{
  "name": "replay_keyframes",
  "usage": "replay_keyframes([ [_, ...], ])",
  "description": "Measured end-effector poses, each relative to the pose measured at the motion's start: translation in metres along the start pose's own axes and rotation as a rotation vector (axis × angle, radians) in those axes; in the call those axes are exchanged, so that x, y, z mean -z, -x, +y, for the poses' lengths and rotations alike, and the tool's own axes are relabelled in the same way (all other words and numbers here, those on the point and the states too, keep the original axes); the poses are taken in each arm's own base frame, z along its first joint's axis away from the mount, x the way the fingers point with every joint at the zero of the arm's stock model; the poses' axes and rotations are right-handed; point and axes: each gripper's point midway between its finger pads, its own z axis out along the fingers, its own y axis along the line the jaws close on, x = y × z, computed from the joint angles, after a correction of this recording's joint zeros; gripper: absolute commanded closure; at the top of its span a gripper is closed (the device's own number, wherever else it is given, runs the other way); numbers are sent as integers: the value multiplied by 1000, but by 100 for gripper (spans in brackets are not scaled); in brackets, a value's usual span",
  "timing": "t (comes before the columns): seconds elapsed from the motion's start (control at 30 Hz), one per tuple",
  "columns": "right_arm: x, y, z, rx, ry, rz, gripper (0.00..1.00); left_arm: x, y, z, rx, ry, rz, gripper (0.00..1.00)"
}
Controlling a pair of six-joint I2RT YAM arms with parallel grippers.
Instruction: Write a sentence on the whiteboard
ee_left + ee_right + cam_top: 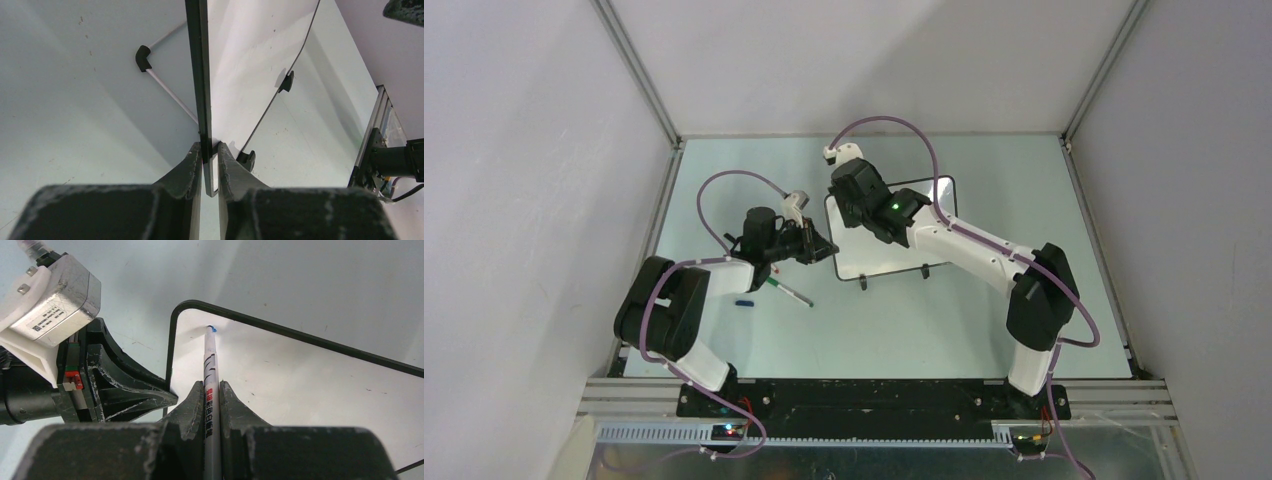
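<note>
**Top view:** The whiteboard (879, 262) sits mid-table with its 2 feet toward the arms. The left gripper (824, 248) pinches its left edge, probably to stop it sliding under pen pressure. The right gripper (849, 200) hangs over the board's far left corner. A spare pen (790, 292) and a blue cap (744, 300) lie by the left arm, apart from the board.

**Left wrist:** The left gripper (210, 147) is nearly closed, with only the board's thin frame between its jaws. The whiteboard (240, 75) runs away from the camera, seen edge-on.

**Right wrist:** The right gripper (212, 385) is clamped tight on a marker (210, 357). The marker's blue tip rests just inside the whiteboard's (300, 380) corner, a sensible start for a line running right. No sentence shows yet, so the writing looks barely begun.
</note>
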Motion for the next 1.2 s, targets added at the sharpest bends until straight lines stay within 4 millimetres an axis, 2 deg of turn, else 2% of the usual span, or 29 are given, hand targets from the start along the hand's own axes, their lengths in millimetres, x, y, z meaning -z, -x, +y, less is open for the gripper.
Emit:
replay_keyframes([
  [0.43,-3,-2,10,6,36,12,100,0,0,1,2,8,1,89],
  [1.2,-1,-9,12,16,47,44,100,1,0,0,-6,13,3,94],
])
